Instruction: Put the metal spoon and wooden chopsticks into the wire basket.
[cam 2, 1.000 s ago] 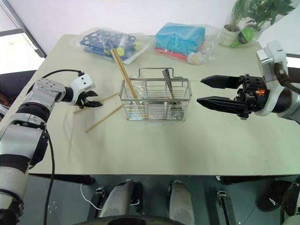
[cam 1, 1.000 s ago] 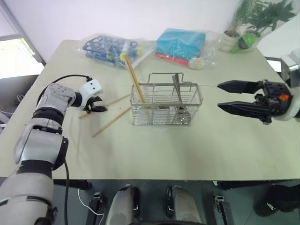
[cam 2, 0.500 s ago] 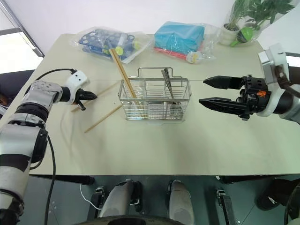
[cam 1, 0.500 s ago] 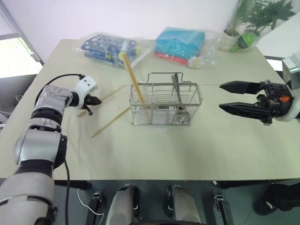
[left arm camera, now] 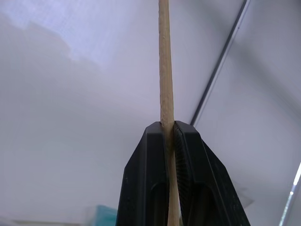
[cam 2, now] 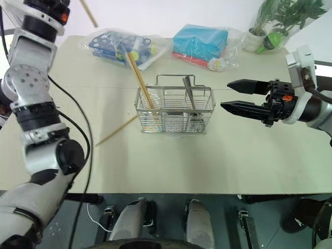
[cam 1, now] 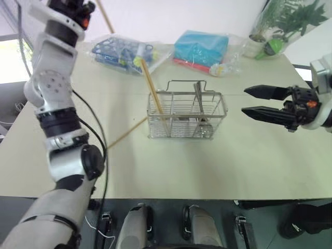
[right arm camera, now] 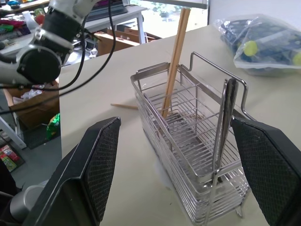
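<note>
The wire basket [cam 1: 187, 115] is sitting mid-table, holding the metal spoon [cam 1: 199, 104] and two leaning chopsticks [cam 1: 153, 96]. The left gripper [left arm camera: 168, 129] is clamping another chopstick [left arm camera: 164, 61] aloft; a fourth [cam 1: 126, 136] is lying beside the basket. The right gripper [cam 1: 252, 101] is hovering spread apart.

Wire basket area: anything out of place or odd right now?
One wooden chopstick lies flat on the table, beside the left of the wire basket, not in it. Two others lean in the basket's left end, sticking out well above the rim. The left gripper holds a fourth one high up.
</note>
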Available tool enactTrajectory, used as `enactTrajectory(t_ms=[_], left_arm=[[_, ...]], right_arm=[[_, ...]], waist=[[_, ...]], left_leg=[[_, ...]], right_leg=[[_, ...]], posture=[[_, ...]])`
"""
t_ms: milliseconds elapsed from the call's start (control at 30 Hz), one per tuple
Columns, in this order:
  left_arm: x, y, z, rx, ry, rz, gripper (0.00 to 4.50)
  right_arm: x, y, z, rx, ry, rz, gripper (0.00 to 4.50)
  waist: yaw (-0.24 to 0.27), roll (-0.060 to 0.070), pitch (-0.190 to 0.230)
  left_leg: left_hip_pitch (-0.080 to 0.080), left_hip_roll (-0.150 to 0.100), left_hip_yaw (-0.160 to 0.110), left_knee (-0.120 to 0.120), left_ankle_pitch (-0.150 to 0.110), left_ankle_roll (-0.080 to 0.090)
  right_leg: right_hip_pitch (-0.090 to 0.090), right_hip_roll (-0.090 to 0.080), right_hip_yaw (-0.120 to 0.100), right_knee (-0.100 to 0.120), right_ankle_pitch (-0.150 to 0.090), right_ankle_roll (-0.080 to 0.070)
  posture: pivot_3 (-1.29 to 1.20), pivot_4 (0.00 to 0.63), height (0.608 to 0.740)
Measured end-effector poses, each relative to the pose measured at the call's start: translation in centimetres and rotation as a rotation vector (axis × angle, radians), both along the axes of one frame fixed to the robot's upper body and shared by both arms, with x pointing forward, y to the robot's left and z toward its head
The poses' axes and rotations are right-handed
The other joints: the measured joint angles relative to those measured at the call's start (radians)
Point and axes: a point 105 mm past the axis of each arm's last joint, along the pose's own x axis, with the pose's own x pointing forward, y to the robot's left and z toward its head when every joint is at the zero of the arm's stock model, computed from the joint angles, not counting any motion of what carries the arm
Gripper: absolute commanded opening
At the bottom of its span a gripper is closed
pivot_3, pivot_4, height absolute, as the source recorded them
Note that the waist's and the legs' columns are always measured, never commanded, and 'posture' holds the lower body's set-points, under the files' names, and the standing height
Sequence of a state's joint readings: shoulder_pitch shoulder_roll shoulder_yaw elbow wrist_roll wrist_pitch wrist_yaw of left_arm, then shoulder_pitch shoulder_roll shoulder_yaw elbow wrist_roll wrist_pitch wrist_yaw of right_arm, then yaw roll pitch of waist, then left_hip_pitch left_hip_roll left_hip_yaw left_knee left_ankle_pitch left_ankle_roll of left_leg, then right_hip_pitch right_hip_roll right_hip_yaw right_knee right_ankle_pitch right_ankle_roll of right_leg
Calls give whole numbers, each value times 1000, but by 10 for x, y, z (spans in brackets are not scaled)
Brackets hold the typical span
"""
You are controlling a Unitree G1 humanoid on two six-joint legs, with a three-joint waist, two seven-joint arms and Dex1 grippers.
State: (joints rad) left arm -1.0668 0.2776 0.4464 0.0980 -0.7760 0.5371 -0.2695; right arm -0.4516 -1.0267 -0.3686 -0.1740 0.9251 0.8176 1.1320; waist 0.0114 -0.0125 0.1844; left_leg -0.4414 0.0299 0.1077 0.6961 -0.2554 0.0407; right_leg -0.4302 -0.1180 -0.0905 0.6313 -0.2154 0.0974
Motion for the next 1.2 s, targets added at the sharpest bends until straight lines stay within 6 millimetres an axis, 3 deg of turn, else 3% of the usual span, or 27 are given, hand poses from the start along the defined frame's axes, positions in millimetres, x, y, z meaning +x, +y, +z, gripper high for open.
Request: enactTrajectory(t_ms=[167, 233, 400, 467, 667, 833, 867, 900, 1100, 1133, 1200], left_arm=[[-5, -59, -43, 126, 97, -124, 44], [-5, -68, -52, 148, 116, -142, 44], [-13, -88, -53, 196, 91, -172, 44], [-16, -98, -66, 246, 99, -183, 44], [-12, -104, -119, 363, 195, -154, 44], [-12, -104, -122, 382, 180, -130, 44], [-12, -105, -122, 379, 180, -133, 826], [-12, -106, -122, 375, 180, -136, 1134], [-15, -107, -120, 350, 180, -165, 4146], [-16, -107, -118, 347, 178, -170, 4488], [-16, -103, -116, 339, 179, -162, 4488]], right_arm=[[2, 0, 0, 12, -2, -7, 3838], [2, 0, 0, 12, -2, -11, 3838], [4, -1, 0, 23, -5, -30, 3838], [6, -1, 1, 31, -10, -39, 3838], [6, -6, 6, 44, -32, -69, 3838], [7, -7, 7, 45, -32, -76, 3838], [7, -7, 7, 47, -32, -77, 3838], [8, -8, 7, 50, -31, -80, 3838], [11, -11, 10, 60, -43, -92, 3838], [11, -11, 10, 61, -43, -93, 3838], [12, -12, 11, 62, -45, -93, 3838]], waist=[[4, 0, 0], [3, 0, 0], [4, 0, 0], [4, 0, 0], [3, 0, 0], [5, 0, 0], [4, 0, 0], [4, 0, 0], [3, 0, 0], [3, 0, 0], [3, 0, 0]], left_leg=[[-1, 0, 0, 2, 0, 0], [-1, 0, 0, 2, 0, 0], [-1, 0, 0, 1, -1, 2], [-1, 0, 0, 2, -1, 2], [-1, 0, 0, 1, -2, 3], [-2, 0, -1, 2, -3, 4], [-2, 0, -1, 2, -3, 4], [-2, 0, -1, 2, -3, 4], [-2, 0, -1, 2, -3, 4], [-2, 0, -1, 2, -3, 4], [-2, 0, -1, 1, -3, 4]], right_leg=[[0, 1, 0, 0, 0, 0], [0, 1, 0, -1, 0, 0], [0, 1, 0, -1, 0, 0], [0, 0, 0, -1, 0, 0], [0, 1, 0, -1, 0, -1], [0, 0, 0, -1, 0, -1], [0, 0, 0, -1, 0, -1], [0, 0, 0, -1, 0, -1], [0, 0, 0, -1, 0, -1], [0, 0, 0, -1, 0, -1], [0, 0, 0, -1, 0, -1]], posture=[[0, 150, 715], [0, 150, 715], [0, 150, 715], [0, 150, 715], [0, 150, 715], [0, 150, 715], [0, 150, 715], [0, 150, 715], [0, 150, 715], [0, 150, 715], [0, 150, 715]])
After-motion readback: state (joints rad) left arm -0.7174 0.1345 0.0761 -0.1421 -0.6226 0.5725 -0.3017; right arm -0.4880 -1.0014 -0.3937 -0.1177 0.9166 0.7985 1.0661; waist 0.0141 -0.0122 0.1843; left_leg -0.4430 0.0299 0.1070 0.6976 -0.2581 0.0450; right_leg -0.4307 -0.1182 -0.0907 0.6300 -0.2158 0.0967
